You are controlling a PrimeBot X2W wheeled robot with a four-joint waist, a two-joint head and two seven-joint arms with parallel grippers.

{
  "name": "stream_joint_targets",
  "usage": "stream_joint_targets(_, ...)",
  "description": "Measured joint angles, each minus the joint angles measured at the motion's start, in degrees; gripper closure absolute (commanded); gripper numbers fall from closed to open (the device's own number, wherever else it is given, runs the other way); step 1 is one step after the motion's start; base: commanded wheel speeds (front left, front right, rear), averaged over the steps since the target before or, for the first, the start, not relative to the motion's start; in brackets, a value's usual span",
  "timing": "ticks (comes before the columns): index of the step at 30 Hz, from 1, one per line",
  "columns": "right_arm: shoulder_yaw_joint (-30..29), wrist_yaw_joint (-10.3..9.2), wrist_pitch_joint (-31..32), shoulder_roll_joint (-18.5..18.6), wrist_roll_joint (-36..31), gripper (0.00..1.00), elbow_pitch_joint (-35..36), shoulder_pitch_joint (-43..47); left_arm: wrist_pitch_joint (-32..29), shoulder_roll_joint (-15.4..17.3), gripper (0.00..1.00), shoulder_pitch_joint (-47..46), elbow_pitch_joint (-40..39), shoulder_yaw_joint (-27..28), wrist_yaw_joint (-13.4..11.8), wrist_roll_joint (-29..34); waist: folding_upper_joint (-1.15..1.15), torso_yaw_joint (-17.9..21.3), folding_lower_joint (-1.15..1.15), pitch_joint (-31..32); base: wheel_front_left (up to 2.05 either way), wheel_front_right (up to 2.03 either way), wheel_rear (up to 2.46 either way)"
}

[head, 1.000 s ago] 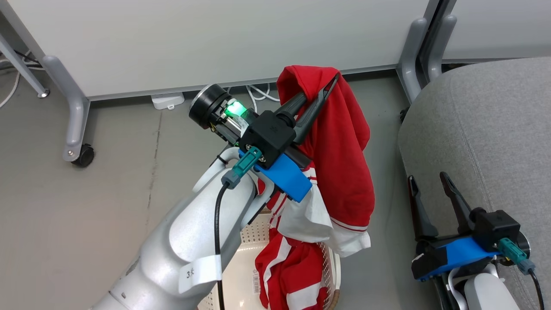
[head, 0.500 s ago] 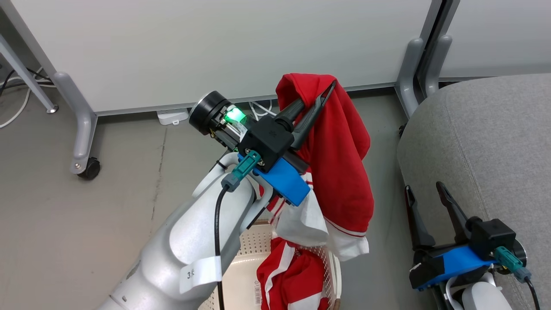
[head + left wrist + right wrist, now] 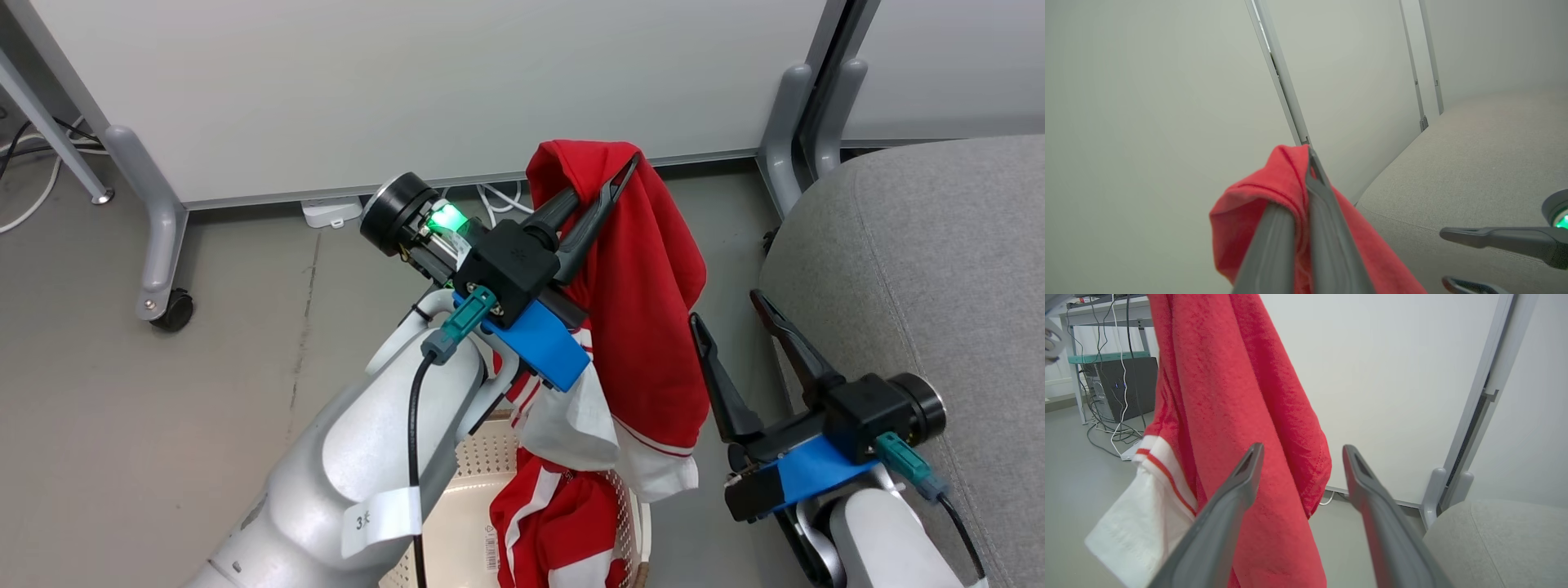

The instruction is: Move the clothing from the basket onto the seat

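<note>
- While your left gripper [image 3: 627,166] is clamped on the soft red-and-white fabric garment [image 3: 645,327] hanging above the cream perforated plastic basket [image 3: 482,461], lift its hem clear;
- carry it over the large grey upholstered seat [image 3: 939,245]; your right gripper [image 3: 725,306] stands just beside the cloth, fingers apart.

This looks like an office or lab workroom: pale partition panels [image 3: 408,82] stand on grey metal legs, one with a castor [image 3: 173,310], on a smooth grey floor [image 3: 122,425]. In the right wrist view a dark computer tower [image 3: 1106,392] sits under a desk [image 3: 1098,358] amid loose cables [image 3: 1114,435] — plain working clutter. A white power block [image 3: 331,211] lies at a panel's foot, and the grey upholstered seat [image 3: 939,269] stands near the panels.
</note>
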State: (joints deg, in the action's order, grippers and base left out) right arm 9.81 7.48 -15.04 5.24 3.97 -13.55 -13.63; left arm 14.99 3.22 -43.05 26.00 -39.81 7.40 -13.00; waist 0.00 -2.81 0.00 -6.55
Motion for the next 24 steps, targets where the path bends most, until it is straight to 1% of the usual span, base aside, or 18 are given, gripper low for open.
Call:
stream_joint_targets(6,6.6,0.0,0.0,2.2,0.4,0.0,0.6,-4.3,0.0,0.0,1.0,-0.1,-0.1,-0.1,0.0,0.1,0.0,-0.2,0.0,-0.6,0.0,0.0,0.0)
stream_joint_targets(9,8.9,0.01,0.0,2.7,0.6,0.0,0.1,-6.8,0.0,0.0,1.0,-0.2,-0.2,-0.1,0.0,0.1,0.0,-0.3,0.0,-0.9,0.0,0.0,0.0)
stream_joint_targets(18,12.3,0.0,0.0,2.4,0.7,0.0,-2.9,-14.2,0.0,-0.1,1.0,-0.7,-0.5,-0.8,0.0,0.1,0.0,-1.1,0.0,-2.0,0.0,0.0,0.0)
stream_joint_targets(24,13.6,0.01,0.0,2.3,0.8,0.0,-8.3,-16.5,0.0,-0.1,1.0,-1.1,-0.8,-1.4,0.0,0.1,0.0,-1.8,0.01,-2.4,0.0,0.0,0.0)
